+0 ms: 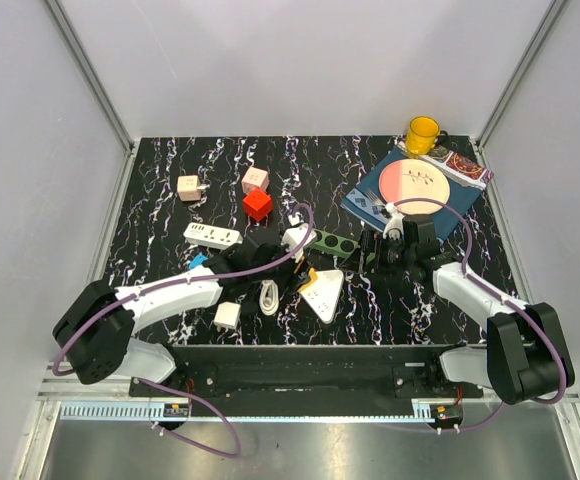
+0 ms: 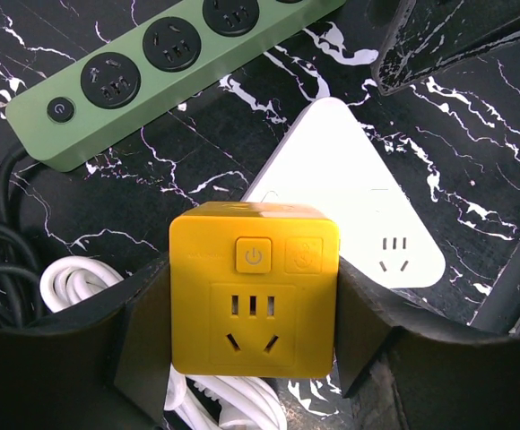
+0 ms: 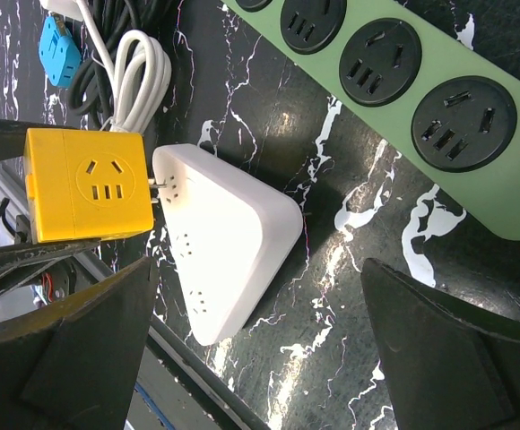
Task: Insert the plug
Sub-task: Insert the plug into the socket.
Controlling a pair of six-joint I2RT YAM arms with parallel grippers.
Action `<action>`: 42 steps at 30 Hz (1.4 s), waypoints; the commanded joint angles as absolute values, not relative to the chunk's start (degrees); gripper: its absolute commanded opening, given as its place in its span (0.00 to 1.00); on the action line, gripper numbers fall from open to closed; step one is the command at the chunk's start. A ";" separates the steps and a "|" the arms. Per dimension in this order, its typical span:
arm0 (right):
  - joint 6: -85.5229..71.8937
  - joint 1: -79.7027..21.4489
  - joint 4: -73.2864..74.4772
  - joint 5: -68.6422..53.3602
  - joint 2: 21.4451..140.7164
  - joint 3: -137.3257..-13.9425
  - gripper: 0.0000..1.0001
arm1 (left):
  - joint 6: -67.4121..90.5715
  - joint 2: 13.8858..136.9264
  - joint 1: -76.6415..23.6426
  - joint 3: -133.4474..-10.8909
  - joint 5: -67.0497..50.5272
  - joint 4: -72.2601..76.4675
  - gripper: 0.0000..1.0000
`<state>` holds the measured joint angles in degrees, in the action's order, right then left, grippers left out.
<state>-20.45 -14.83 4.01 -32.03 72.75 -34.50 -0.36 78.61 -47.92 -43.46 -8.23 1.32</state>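
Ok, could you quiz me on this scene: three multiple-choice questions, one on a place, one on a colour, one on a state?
1. Where is the yellow mug? A far right corner; B near left corner; C centre.
2. What colour is the cube socket in the left gripper? A red; B yellow; C blue.
3. How is the right gripper? A open, empty; B shut on the mug; C out of sight.
1 A: top view shows it back right. 2 B: both wrist views show yellow. 3 A: jaws wide apart, gripping nothing.
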 commanded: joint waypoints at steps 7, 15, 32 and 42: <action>-20.48 -14.15 1.67 -31.29 71.28 -34.28 1.00 | 1.76 77.96 -48.87 -43.24 -6.33 7.56 0.00; -20.30 -14.06 1.58 -31.29 70.84 -34.01 1.00 | 3.34 76.38 -49.31 -41.66 -4.66 7.03 0.00; -20.13 -13.97 1.58 -31.20 69.96 -33.75 1.00 | 5.80 74.10 -49.31 -41.57 -1.67 9.05 0.00; -19.95 -13.89 1.58 -31.29 69.79 -33.66 0.99 | 6.41 74.26 -49.39 -40.96 -0.26 9.32 0.00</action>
<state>-20.40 -14.24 3.66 -32.01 71.40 -33.71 5.08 74.83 -49.21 -41.41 -2.04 4.56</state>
